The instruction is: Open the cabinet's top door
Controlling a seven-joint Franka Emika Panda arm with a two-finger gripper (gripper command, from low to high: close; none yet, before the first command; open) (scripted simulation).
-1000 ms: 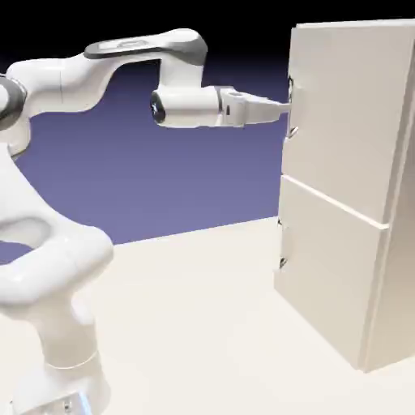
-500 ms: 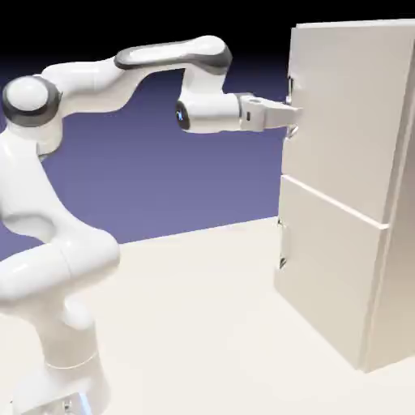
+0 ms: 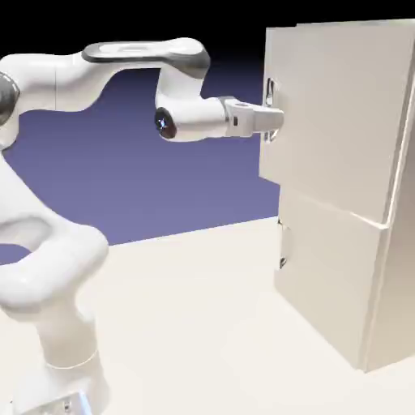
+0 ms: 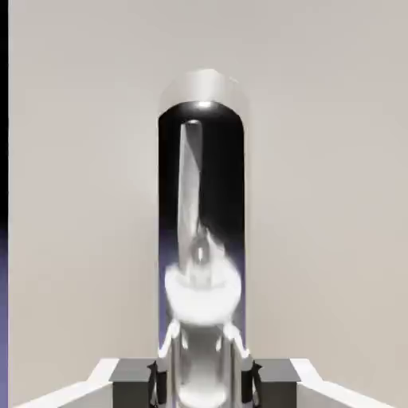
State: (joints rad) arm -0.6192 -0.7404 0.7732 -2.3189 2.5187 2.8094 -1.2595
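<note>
The tall cream cabinet (image 3: 357, 267) stands at the exterior view's right. Its top door (image 3: 332, 113) is swung out a little, its handle edge standing off the cabinet body above the lower door (image 3: 324, 267). My gripper (image 3: 274, 120) reaches level from the left and is shut on the top door's small vertical metal handle (image 3: 270, 109). In the hand view the shiny handle (image 4: 202, 239) fills the middle, running up from between my two grey fingertips (image 4: 131, 376), with the door's cream panel (image 4: 319, 199) behind it.
The lower door carries its own small handle (image 3: 283, 246) at its left edge. The pale table (image 3: 186, 324) runs from my base to the cabinet's foot. A thin strip of the blue-violet backdrop (image 4: 3, 319) shows at the hand view's left edge.
My jaws closed on the handle. Since then the arm has drawn back toward the exterior view's left, and the top door has swung out with it from flush to slightly ajar.
</note>
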